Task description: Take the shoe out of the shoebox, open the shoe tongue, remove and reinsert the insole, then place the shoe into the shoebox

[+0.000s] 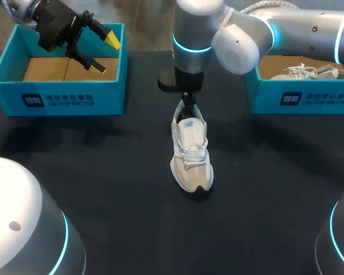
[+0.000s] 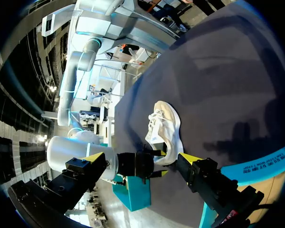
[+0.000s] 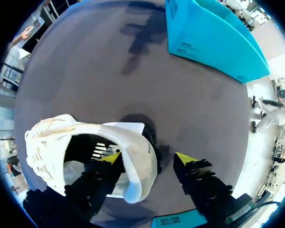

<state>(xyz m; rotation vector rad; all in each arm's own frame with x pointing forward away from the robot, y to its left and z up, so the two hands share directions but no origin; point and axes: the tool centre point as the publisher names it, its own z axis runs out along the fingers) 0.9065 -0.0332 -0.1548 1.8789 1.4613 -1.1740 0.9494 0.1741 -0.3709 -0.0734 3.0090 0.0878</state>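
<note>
Table centre: shoe (image 1: 191, 154) upright, toe to 6 o'clock | my right gripper (image 3: 148, 158) spread astride the heel at 12 o'clock, one finger inside, one outside, not yet pinching | my left gripper (image 1: 105, 53) spread and empty over the box (image 1: 57, 97) at 10 o'clock | risk, as I judge it: closing off-centre could tip or drag the unsteadied shoe.

Shoes, two: table shoe (image 1: 191, 150); second shoe (image 1: 303, 73) to its right. Shoeboxes, two: left box (image 1: 57, 98), right box (image 1: 318, 98), flanking the table shoe.
</note>
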